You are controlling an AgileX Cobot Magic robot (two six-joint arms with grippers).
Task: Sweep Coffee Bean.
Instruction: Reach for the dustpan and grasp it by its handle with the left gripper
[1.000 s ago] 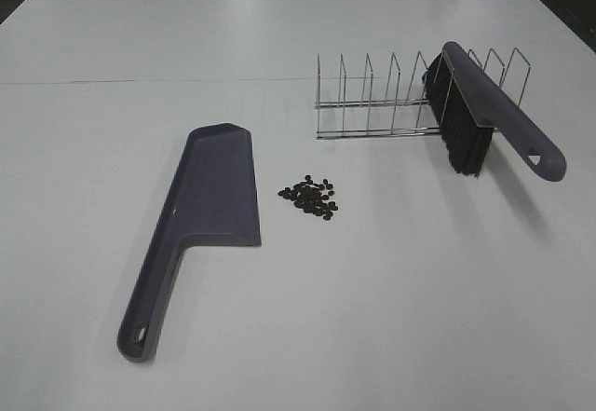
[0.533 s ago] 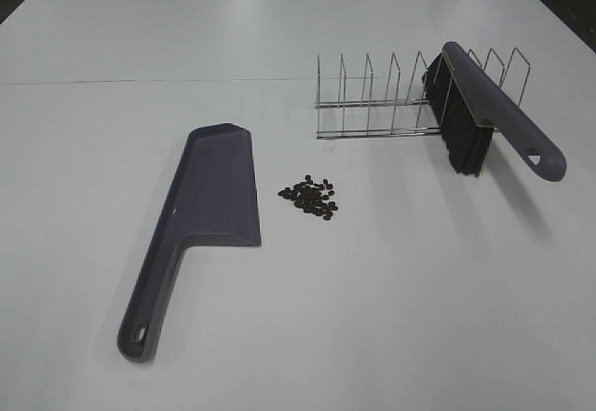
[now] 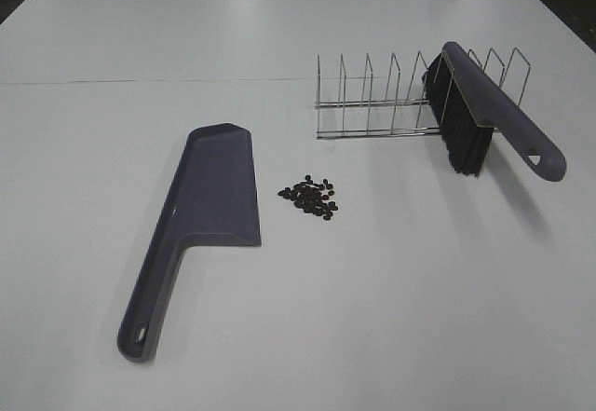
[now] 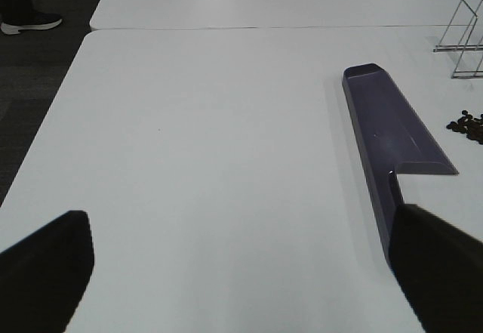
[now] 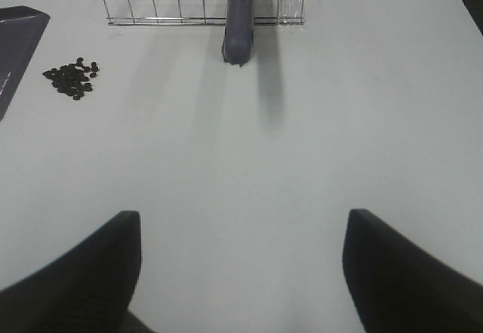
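Exterior high: purple-grey plastic dustpan [image 3: 219, 187] lies beside tiny dark coffee beans [image 3: 310, 198], sweep-ready, I reckon; my left gripper [image 4: 249, 272], right gripper [image 5: 241, 280] gape empty.

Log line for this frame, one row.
sweep: not begun | left hand: open, empty | right hand: open, empty | coffee beans: pile beside dustpan | brush: propped in wire rack

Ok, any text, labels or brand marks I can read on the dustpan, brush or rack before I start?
None: no readable text, number or logo on the dustpan, the brush, the wire rack or the table.
A tiny pale speck on the dustpan is too small to read.
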